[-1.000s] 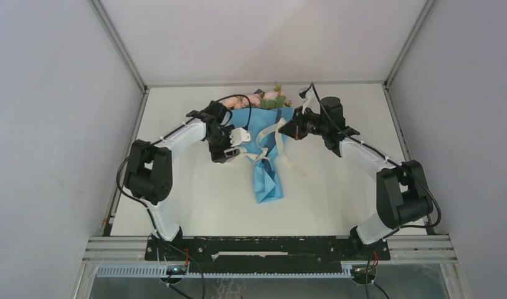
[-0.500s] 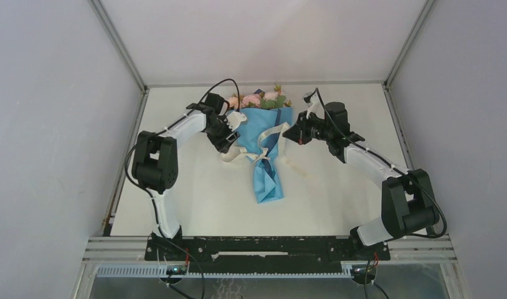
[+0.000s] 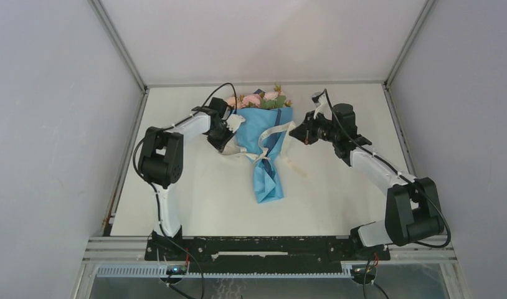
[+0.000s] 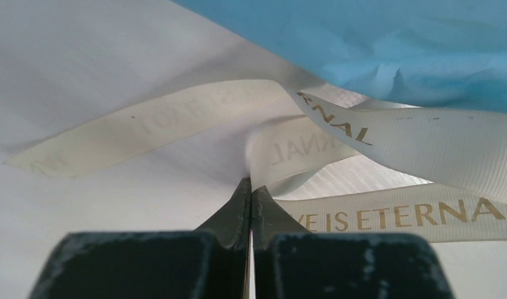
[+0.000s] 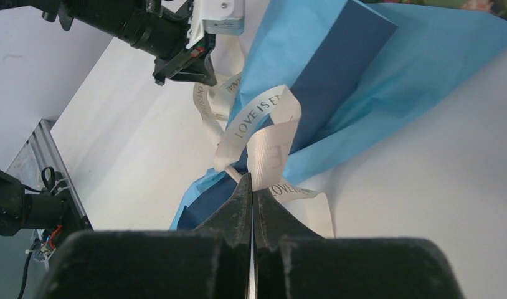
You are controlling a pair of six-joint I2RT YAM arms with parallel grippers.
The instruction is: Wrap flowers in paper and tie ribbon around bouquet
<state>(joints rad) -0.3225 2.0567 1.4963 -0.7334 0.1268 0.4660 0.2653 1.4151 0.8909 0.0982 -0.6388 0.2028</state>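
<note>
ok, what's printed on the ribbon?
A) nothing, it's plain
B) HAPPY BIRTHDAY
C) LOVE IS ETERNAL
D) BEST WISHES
C: the left wrist view reads "VE IS ETERNA" along the ribbon, with "ETERNAL" on another stretch. The right wrist view shows "LOVE IS E" on the loop lying over the paper.

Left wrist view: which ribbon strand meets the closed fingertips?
The small curled ribbon loop with mirrored lettering, at the left gripper; other strands run off sideways.
</note>
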